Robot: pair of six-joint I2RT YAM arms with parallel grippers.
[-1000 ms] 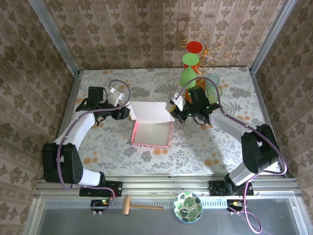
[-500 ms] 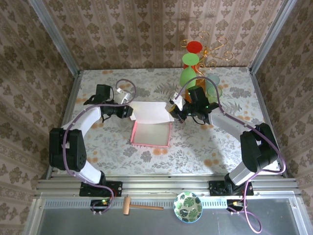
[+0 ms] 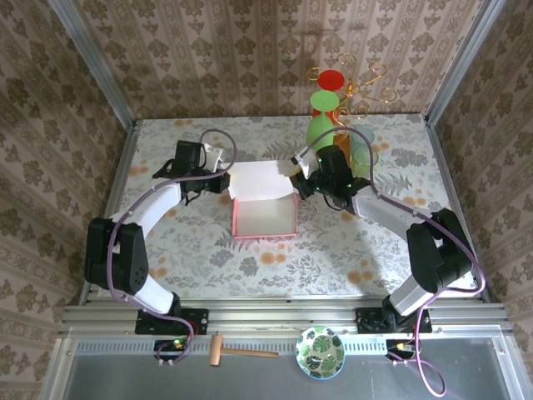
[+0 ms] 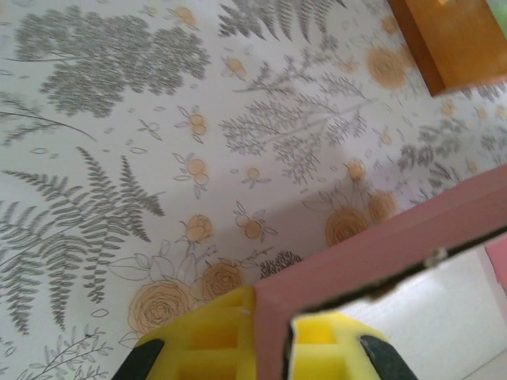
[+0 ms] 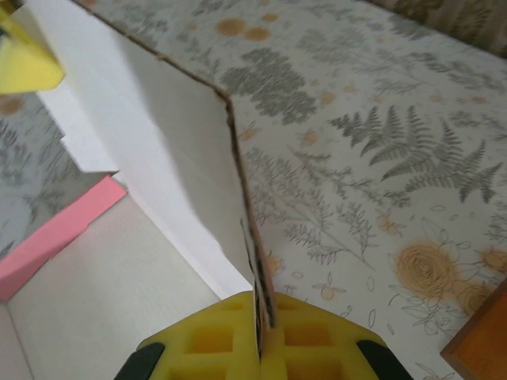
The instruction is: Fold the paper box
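Since left gripper [image 4: 273,342] and right gripper [image 5: 261,336] each pinch 1 end of paper box [image 3: 265,218] raised flap [image 3: 260,181], flap's long axis spans between them; tray sits base-side of both, neither arm nearer.

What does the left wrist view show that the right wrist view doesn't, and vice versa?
Left wrist: the pink outer face of the paper box, with the left gripper clamped on its flap edge. Right wrist: the flap's whitish inner side with a crease, the pale floor and a pink wall, the right gripper clamped on the flap, and a yellow fingertip at top left, apparently the left gripper's. Both: the floral tablecloth and a corner of an orange-brown wooden block.
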